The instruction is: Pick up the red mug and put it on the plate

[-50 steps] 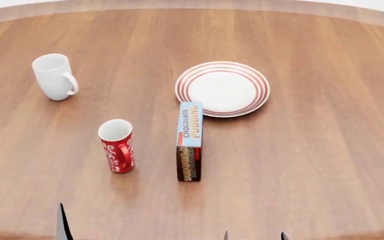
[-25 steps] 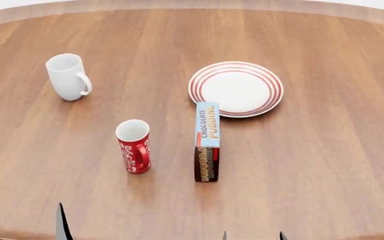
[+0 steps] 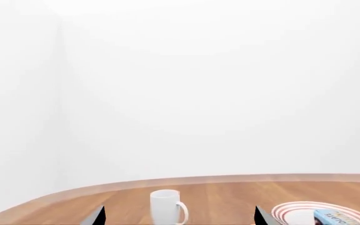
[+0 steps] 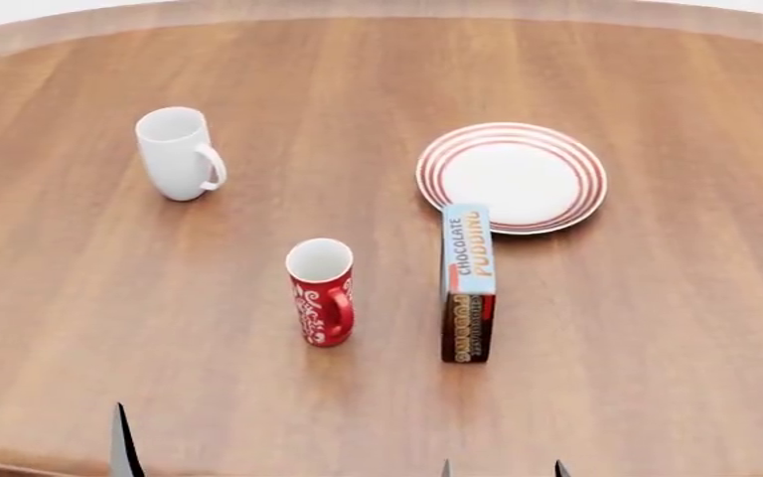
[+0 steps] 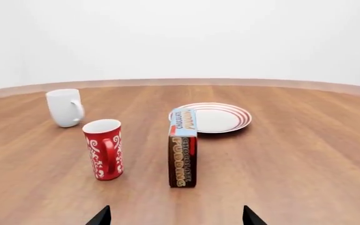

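Desk (image 4: 699, 328), wood, w/ plate (image 4: 513, 177) far right; pudding box (image 4: 468, 282) clear of its near rim. Red mug (image 4: 322, 292) upright, just left of box. Left jaws (image 4: 45, 437), right jaws (image 4: 503, 469): both apart, empty.

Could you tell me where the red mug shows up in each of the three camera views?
Head view: red mug stands centre-left, left of the pudding box.
Right wrist view: red mug at lower left, again beside the box.
Left wrist view: not in it.
Shared landmark: the white mug, in all three.
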Robot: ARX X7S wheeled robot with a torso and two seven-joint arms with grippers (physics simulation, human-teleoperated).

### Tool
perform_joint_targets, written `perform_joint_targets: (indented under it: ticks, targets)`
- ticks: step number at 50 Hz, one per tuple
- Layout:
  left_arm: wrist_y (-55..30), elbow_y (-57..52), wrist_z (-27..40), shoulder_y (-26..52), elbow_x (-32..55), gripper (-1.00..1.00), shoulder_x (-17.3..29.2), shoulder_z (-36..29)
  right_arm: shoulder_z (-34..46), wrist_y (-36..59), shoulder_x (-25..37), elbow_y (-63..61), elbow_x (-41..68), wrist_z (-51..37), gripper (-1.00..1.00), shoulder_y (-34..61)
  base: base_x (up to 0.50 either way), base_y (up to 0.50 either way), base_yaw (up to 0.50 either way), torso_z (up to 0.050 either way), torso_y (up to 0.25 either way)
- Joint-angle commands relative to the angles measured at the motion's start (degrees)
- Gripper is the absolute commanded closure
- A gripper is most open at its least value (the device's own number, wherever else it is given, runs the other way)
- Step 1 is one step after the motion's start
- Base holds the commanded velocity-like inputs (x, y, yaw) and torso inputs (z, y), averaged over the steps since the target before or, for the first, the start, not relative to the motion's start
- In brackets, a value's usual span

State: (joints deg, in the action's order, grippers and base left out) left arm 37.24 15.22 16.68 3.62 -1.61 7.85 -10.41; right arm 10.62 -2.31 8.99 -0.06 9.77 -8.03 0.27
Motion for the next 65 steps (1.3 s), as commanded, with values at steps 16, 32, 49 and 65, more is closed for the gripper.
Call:
perform_joint_targets:
  ticks: [16, 32, 49, 65]
  targets:
    - [-0.3, -0.1, 0.9, 0.1, 0.6, -1.0, 0.8, -1.3, 0.9, -0.2, 0.7, 0.0, 0.7, -1.0, -1.0, 0.0, 0.0, 0.2, 0.0, 0.0, 0.0]
    - [-0.4, -0.2, 1.6, 0.2, 0.9, -1.0, 1.3, -1.9, 1.3, -0.2, 1.1, -0.2, 1.2, -1.6, -1.0, 0.1, 0.0, 0.2, 0.0, 0.0, 0.0]
    - [-0.5, -0.2, 2.2, 0.3, 1.1, -1.0, 1.7, -2.5, 1.7, -0.7, 1.4, 0.3, 1.6, -2.1, -1.0, 0.4, 0.0, 0.2, 0.0, 0.0, 0.0]
    - [-0.5, -0.3, 2.7, 0.4, 1.2, -1.0, 2.1, -3.1, 1.6, -0.9, 1.5, 0.3, 2.3, -3.0, -1.0, 0.4, 0.0, 0.06, 0.0, 0.0, 0.0]
